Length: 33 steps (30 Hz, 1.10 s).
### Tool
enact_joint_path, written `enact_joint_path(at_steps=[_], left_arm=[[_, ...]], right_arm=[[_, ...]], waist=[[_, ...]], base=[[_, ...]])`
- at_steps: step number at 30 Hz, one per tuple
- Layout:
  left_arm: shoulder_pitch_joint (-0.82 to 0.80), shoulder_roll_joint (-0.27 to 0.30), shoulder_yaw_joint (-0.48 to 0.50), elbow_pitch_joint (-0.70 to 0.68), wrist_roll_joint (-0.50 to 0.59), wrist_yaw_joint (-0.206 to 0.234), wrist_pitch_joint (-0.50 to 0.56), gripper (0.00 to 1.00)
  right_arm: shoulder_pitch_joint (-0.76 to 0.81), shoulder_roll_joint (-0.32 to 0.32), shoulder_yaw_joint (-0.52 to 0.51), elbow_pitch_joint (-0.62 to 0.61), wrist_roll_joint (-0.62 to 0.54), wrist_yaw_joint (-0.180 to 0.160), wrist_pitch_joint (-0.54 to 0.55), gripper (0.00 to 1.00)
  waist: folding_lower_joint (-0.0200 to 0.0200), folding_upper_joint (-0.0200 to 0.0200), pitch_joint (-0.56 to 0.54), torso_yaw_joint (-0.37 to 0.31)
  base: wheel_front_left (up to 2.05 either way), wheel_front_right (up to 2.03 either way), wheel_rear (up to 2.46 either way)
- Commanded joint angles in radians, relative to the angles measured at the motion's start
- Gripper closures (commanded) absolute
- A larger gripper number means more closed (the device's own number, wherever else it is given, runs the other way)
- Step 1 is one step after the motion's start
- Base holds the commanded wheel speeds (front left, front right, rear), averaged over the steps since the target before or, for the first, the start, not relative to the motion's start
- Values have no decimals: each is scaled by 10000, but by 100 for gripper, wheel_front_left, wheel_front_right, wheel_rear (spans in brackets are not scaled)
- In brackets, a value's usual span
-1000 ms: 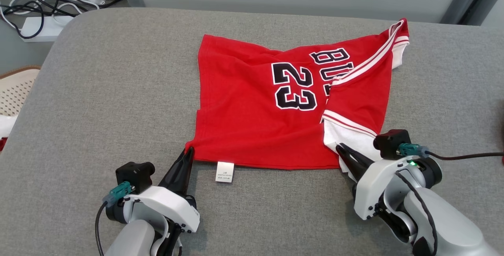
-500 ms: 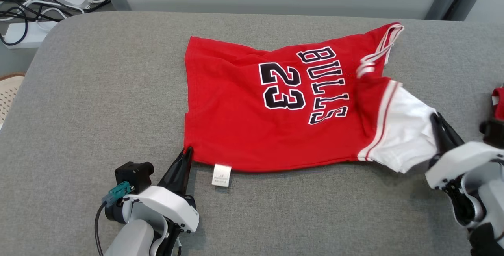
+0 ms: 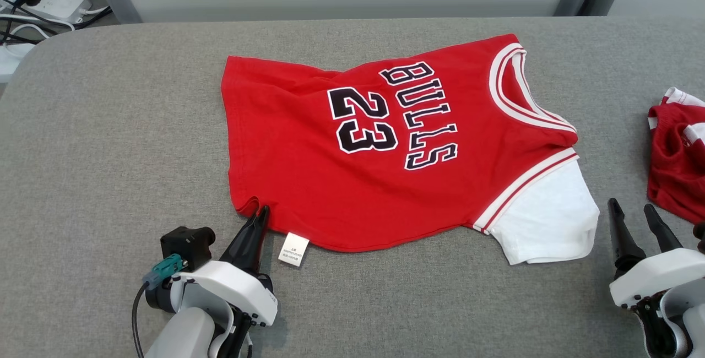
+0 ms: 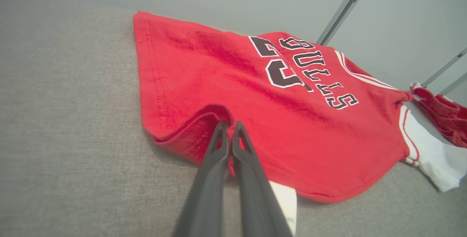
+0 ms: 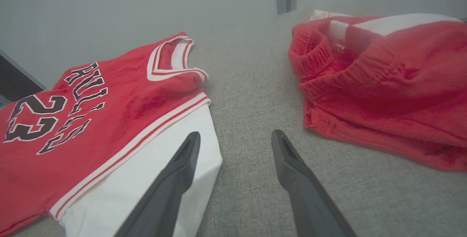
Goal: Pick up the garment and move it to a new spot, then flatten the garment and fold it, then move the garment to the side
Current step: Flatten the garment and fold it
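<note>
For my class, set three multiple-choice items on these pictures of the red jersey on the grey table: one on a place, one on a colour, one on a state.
1. Where does the white tag lie?
A. at the collar
B. at the near hem of the jersey, beside the left gripper
C. on the floor

2. What colour is the sleeve nearest the right gripper?
A. black
B. red
C. white

3. How does the right gripper stand?
A. open, holding nothing
B. shut on the sleeve
C. shut on the tag

Answers:
1 B: the tag sticks out from the hem just right of the left gripper's fingers.
2 C: the sleeve is plain white past the red-and-white trim.
3 A: its fingers stand spread with nothing between them.
</note>
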Motion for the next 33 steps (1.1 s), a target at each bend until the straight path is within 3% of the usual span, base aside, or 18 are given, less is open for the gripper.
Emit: enact_joint_path(at_steps=[1, 10, 31, 33], left_arm=[[-151, 213, 296, -177, 93, -68, -134, 100], [-165, 233, 172, -132, 47, -68, -134, 100], [-144, 261, 33, -141, 10, -69, -134, 100], [-159, 265, 36, -148, 11, -69, -134, 100]], right_arm=[[152, -123, 137, -275, -72, 42, -113, 0], [985, 330, 299, -1386, -423, 42, 278, 0], [1123, 989, -549, -1102, -519, 42, 157, 0], [1013, 1017, -568, -995, -484, 42, 136, 5]], waist=[[0, 0, 3, -29], [0, 0, -57, -119], [0, 0, 53, -27], [0, 0, 85, 12]], base=[[0, 0, 0], [0, 0, 0], [0, 0, 0], [0, 0, 0]])
